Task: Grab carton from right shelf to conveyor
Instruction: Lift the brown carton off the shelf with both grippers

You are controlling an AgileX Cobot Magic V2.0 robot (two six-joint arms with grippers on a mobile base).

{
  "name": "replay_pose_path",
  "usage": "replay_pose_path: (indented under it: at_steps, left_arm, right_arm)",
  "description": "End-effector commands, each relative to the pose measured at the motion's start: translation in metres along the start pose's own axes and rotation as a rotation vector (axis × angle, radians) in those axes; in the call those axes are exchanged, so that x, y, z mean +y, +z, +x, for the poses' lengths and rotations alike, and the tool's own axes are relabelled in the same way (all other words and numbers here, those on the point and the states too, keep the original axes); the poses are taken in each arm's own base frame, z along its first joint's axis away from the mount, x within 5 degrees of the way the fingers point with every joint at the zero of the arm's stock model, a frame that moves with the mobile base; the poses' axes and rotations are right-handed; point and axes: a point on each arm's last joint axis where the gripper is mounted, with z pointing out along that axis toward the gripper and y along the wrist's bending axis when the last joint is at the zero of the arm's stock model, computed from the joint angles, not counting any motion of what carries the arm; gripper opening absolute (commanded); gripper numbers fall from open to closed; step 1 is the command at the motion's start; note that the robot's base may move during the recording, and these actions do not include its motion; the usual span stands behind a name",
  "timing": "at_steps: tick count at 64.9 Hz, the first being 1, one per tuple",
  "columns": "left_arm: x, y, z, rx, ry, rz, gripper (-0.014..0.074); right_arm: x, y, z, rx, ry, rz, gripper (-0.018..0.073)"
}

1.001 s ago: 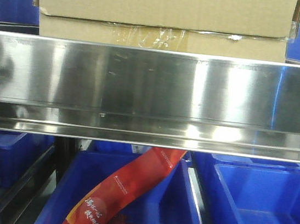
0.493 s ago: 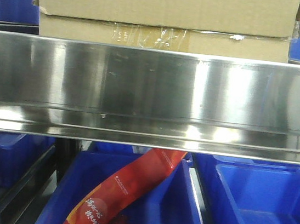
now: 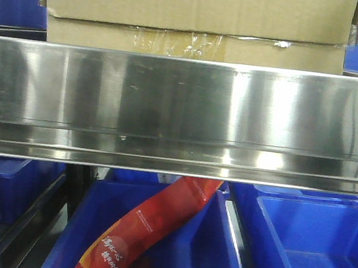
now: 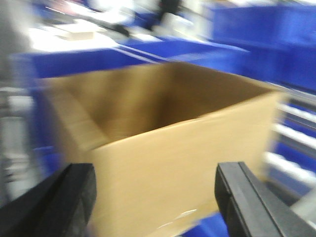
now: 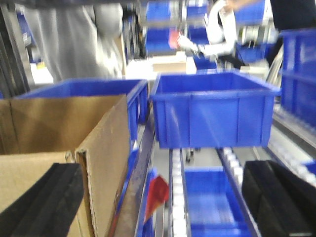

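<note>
Bright glare bands streaked the right shelf [image 3: 182, 108] in the front view (strongest toward 3 o'clock). The left wrist view was heavily motion-blurred, smearing the carton [image 4: 182, 148]; the right wrist view was mildly soft.

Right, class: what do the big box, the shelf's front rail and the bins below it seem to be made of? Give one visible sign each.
Carton: matte brown cardboard, probably corrugated; creased flap edge, wrinkled clear tape. Front rail: apparently stainless steel, polished; it mirrors bright light streaks. Blue bins: likely moulded plastic, glossy; uniform colour, smooth rounded rims.
</note>
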Motion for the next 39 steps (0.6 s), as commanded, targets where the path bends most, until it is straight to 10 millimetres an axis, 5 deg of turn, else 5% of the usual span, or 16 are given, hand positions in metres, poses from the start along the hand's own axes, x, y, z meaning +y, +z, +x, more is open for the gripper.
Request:
replay_pose_path:
  at_steps: [1,14,25,39]
  left_arm:
    - [-0.012,0.026,-0.015,0.023,0.008,0.064,0.0412]
    - [-0.011,0.082,-0.050,0.154,-0.058,-0.007,0.0412]
    - [0.009,0.106,-0.069,0.284,-0.122,-0.285,0.0412]
    - [0.020,0.128,-0.085,0.357,-0.157,-0.419,0.0412]
  right_arm:
    - [0.004,0.012,-0.014,0.056,0.000,-0.022,0.0547]
    - [0.023,0.048,-0.051,0.200,-0.060,-0.132,0.0547]
    - [0.033,0.075,-0.078,0.333,-0.081,-0.171,0.0547]
    - [0.041,0.120,-0.108,0.453,-0.105,-0.191,0.0547]
